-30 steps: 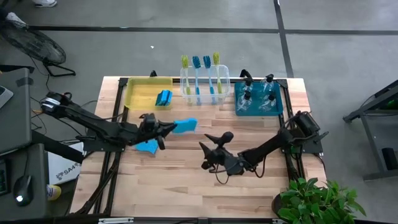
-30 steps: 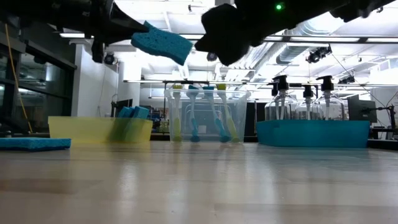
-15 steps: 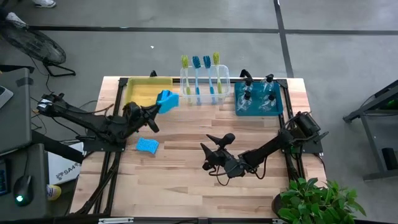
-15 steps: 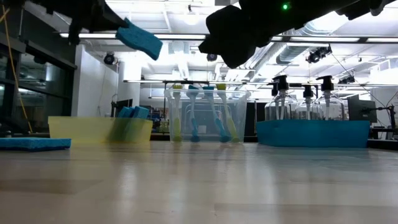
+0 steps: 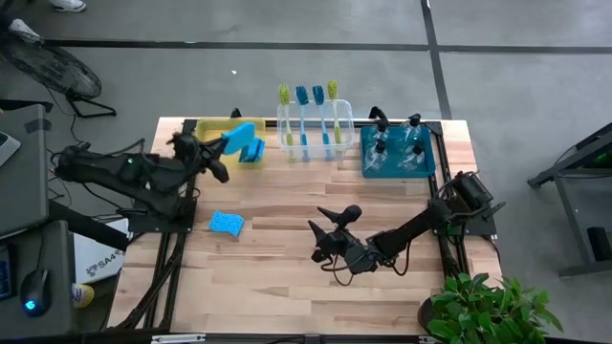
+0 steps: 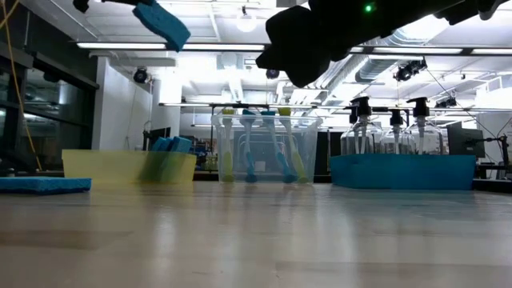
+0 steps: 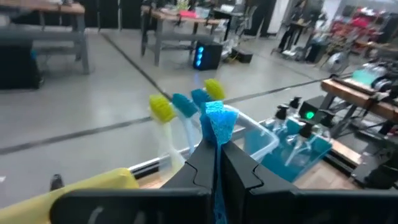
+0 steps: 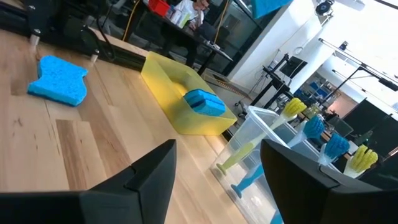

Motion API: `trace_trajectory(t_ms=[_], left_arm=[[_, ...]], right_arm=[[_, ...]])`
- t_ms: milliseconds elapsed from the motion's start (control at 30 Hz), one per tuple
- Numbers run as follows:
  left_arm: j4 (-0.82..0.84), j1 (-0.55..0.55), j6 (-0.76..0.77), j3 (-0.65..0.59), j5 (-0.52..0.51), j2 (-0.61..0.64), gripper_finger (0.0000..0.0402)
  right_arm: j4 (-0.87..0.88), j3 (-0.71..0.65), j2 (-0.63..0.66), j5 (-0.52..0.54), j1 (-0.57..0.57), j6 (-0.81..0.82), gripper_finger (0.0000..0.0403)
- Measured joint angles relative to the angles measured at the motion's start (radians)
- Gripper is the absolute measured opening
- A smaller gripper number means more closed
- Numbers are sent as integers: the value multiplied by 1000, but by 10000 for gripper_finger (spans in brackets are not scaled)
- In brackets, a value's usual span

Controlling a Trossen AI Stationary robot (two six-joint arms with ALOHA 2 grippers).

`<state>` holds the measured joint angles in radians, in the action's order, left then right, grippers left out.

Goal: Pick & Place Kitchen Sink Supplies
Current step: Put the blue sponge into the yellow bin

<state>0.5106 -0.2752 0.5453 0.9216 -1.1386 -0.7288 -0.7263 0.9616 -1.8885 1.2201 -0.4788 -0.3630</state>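
My left gripper (image 5: 223, 147) is shut on a bright-blue sponge (image 5: 241, 136) and hangs high over the yellow bin (image 5: 207, 129); the sponge also shows in the low view (image 6: 164, 22). A second sponge (image 5: 253, 152) stands on edge inside that bin. A third sponge (image 5: 227, 223) lies flat on the table, left of centre. My right gripper (image 5: 330, 232) waits open above the middle of the table, touching nothing. Dish brushes (image 5: 308, 115) stand in the clear bin. Spray bottles (image 5: 394, 141) stand in the teal bin. My left gripper pinches the sponge's near end (image 7: 216, 147) between its two fingers (image 7: 199, 168), across its thin side. The fingers reach in from the table's left, about level. The rest of the sponge (image 7: 220, 119) sticks out past the fingertips, tilted and lifted clear above the yellow bin.
Three bins stand in a row along the far edge: the yellow bin (image 8: 186, 93) on the left, the clear bin (image 5: 337, 143) in the middle, the teal bin (image 5: 367, 168) on the right. A potted plant (image 5: 483, 306) sits at the near right corner. Bare wood lies toward the near edge.
My left gripper has carried the sponge from the table's middle-left toward the far left, over the yellow bin, and has risen as it went. It has stayed shut on the sponge. The sponge on the table and my right arm have kept still.
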Motion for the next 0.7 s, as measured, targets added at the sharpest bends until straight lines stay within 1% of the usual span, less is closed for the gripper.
trace_trajectory(t_ms=[133, 300, 533, 700], left_arm=[[172, 123, 83, 88, 117, -7, 2], [304, 318, 142, 158, 312, -27, 2], [461, 574, 182, 178, 512, -100, 2], [497, 714, 189, 178, 626, -191, 2]], right_arm=[[5, 0, 0, -1, 0, 0, 224], [5, 0, 0, -1, 0, 0, 226], [41, 0, 0, -5, 0, 54, 223], [99, 0, 0, -5, 0, 107, 223]])
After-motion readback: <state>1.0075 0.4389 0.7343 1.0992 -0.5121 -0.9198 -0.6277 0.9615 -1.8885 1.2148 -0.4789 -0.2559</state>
